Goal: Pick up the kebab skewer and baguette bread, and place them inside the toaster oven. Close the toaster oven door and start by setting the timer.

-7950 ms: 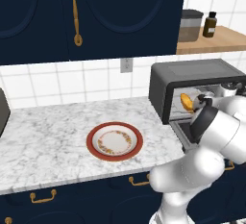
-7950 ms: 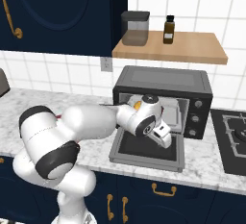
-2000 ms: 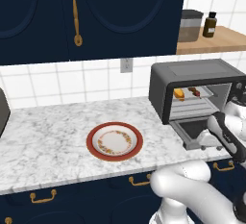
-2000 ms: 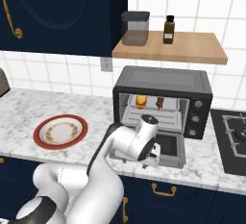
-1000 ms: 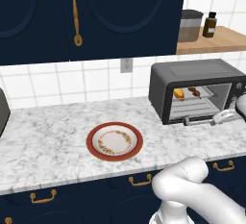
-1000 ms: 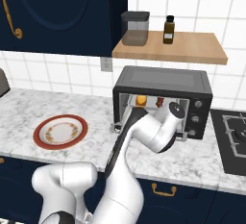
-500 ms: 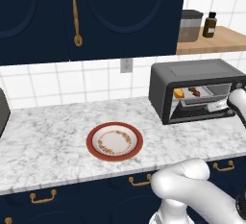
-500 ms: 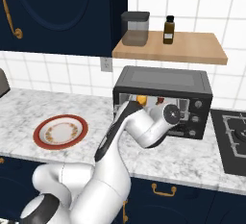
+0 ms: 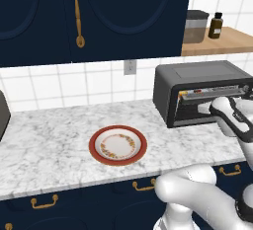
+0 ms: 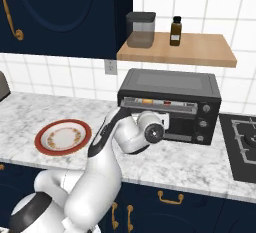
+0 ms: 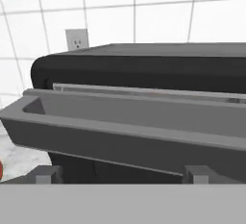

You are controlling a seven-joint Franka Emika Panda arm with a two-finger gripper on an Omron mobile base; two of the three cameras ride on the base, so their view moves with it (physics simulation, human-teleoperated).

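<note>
Looking at left base view: one toaster oven [image 9: 197,83] at right end of counter [image 9: 49,140], toaster oven door [image 9: 210,106] tipped almost upright, thin gap along its top edge. White wrist right against the door front (fingers themselves hidden behind it). One red-rimmed plate [image 9: 117,145] well left of the oven. One jar [image 9: 196,25] and one bottle [image 9: 215,25] on shelf above.

Right base view: same oven, three round knobs [image 10: 201,123] stacked on its right side. Orange sliver of baguette bread [image 10: 146,100] visible through the gap, inside, above and behind the hand. Kebab skewer too small to make out.

Hand view: gripper [image 11: 122,175] spread wide, two fingertips [image 11: 48,174] far apart, pinching nothing. Grey bar handle [image 11: 120,131] just ahead of the tips, spanning across. One wall outlet [image 11: 77,39] behind.
</note>
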